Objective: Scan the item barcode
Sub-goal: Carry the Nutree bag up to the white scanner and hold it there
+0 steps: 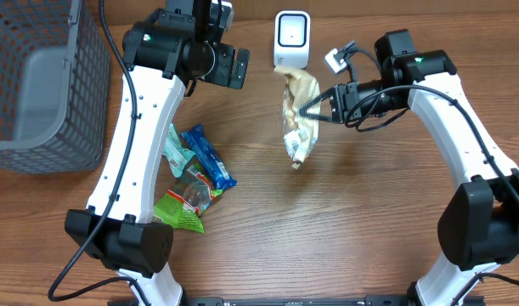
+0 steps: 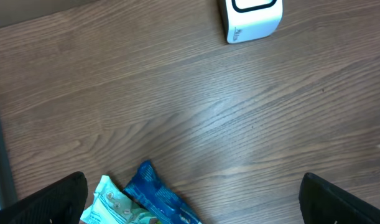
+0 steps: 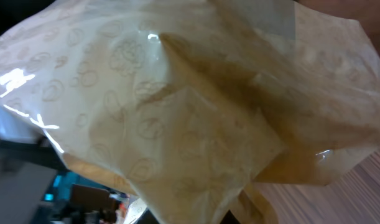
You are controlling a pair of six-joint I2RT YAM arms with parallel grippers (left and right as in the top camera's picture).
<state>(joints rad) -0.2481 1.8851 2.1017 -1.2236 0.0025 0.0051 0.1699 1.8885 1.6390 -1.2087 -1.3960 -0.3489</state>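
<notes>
Translucent tan snack bag (image 3: 177,124), grasped by the clenched right tool (image 1: 314,109), hangs lengthwise just before the barcode scanner (image 1: 291,38) at the tabletop (image 1: 369,221) far edge. Left tool (image 1: 232,66) released, empty.

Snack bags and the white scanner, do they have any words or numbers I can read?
White scanner: small dark print on its side, too small to read.
Blue packet: print too blurred to read.
Green packet: blurred too.
Tan bag: only faint drawings, no readable words.
</notes>
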